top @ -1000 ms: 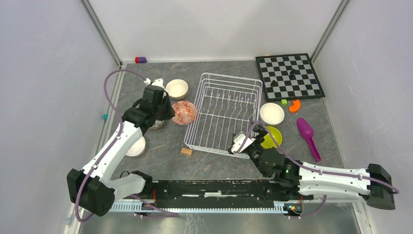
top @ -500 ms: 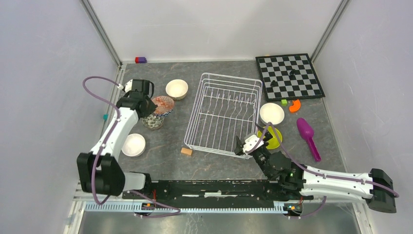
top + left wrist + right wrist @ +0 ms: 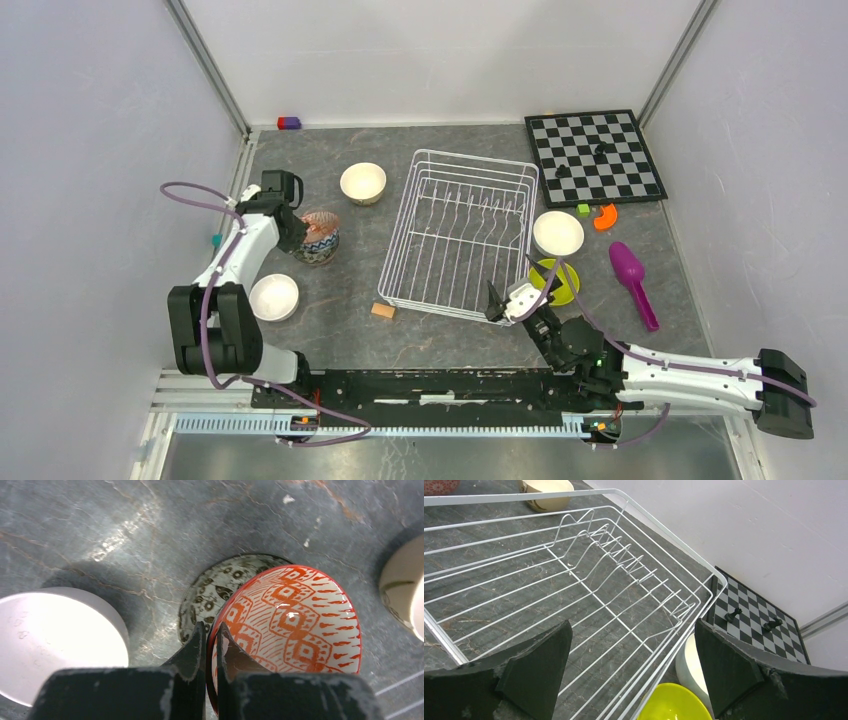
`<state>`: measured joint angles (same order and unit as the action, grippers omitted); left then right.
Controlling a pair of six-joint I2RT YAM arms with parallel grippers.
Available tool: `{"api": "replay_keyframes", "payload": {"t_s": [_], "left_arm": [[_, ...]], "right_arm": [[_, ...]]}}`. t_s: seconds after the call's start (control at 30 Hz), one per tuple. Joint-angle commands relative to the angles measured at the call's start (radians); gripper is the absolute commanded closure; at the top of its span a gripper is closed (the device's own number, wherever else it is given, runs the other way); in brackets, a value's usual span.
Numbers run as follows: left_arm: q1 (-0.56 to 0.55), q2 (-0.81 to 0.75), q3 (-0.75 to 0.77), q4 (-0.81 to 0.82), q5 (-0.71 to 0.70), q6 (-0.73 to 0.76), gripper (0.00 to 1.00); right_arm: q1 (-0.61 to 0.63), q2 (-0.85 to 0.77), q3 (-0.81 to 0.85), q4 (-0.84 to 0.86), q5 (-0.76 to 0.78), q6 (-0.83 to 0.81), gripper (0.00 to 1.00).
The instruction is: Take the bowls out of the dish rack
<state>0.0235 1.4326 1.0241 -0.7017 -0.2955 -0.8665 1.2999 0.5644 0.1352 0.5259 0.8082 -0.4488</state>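
Observation:
The white wire dish rack (image 3: 475,153) holds no bowls; it fills the right wrist view (image 3: 524,495). My left gripper (image 3: 300,228) (image 3: 210,640) is shut on the rim of the pink patterned bowl (image 3: 318,225) (image 3: 295,620), held tilted right over the grey-green floral bowl (image 3: 320,250) (image 3: 212,587). A white bowl (image 3: 273,297) (image 3: 55,635) and the tan bowl (image 3: 362,183) (image 3: 402,595) sit left of the rack. My right gripper (image 3: 507,300) (image 3: 633,630) is open and empty at the rack's near right corner, beside the yellow-green bowl (image 3: 557,282) (image 3: 674,705) and the other white bowl (image 3: 558,233) (image 3: 686,665).
A chessboard (image 3: 595,155) with pieces lies at the far right. A purple scoop (image 3: 632,280), an orange piece (image 3: 605,216) and a green cube (image 3: 583,209) lie right of the rack. A tan block (image 3: 383,311) lies at the rack's near left corner.
My left gripper carried the pink bowl left, away from the rack, to just over the grey-green floral bowl. My right arm drew back a little toward its base, jaws still open.

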Motion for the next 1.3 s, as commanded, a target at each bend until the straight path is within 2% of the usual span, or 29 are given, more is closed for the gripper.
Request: {"api": "replay_keyframes", "payload": {"t_s": [0.0, 0.17, 0.23, 0.43, 0.53, 0.7, 0.83, 0.97, 1.03, 1.13, 1.27], "left_arm": [[0.009, -0.047, -0.013, 0.034, -0.101, -0.063, 0.98], [0.011, -0.05, -0.027, 0.065, -0.146, -0.043, 0.97], [0.012, -0.048, -0.04, 0.083, -0.149, -0.038, 0.92], [0.011, -0.065, -0.078, 0.158, -0.07, -0.004, 0.58], [0.011, -0.084, -0.075, 0.159, -0.07, 0.006, 0.43], [0.011, -0.148, -0.081, 0.164, -0.071, 0.025, 0.32], [0.01, -0.205, -0.091, 0.185, -0.049, 0.073, 0.27], [0.007, -0.242, -0.103, 0.227, 0.042, 0.123, 0.23], [0.007, -0.251, -0.102, 0.247, 0.104, 0.147, 0.23], [0.0, -0.259, -0.107, 0.293, 0.238, 0.179, 0.23], [-0.009, -0.261, -0.102, 0.345, 0.455, 0.225, 0.23]], "right_arm": [[-0.002, 0.004, 0.004, 0.084, -0.023, -0.034, 0.02], [-0.004, 0.008, -0.009, 0.114, -0.039, -0.034, 0.02], [-0.005, 0.009, -0.01, 0.12, -0.042, -0.034, 0.02], [-0.009, 0.023, -0.006, 0.126, -0.062, -0.016, 0.02], [-0.01, 0.049, 0.036, 0.05, -0.087, 0.02, 0.02], [-0.014, 0.107, 0.104, -0.054, -0.082, 0.096, 0.02], [-0.051, 0.117, 0.128, -0.089, -0.119, 0.166, 0.02], [-0.181, 0.118, 0.179, -0.19, -0.209, 0.257, 0.02], [-0.257, 0.12, 0.215, -0.255, -0.254, 0.325, 0.02], [-0.344, 0.161, 0.306, -0.419, -0.17, 0.529, 0.02], [-0.402, 0.285, 0.439, -0.641, -0.167, 0.695, 0.02]]}}
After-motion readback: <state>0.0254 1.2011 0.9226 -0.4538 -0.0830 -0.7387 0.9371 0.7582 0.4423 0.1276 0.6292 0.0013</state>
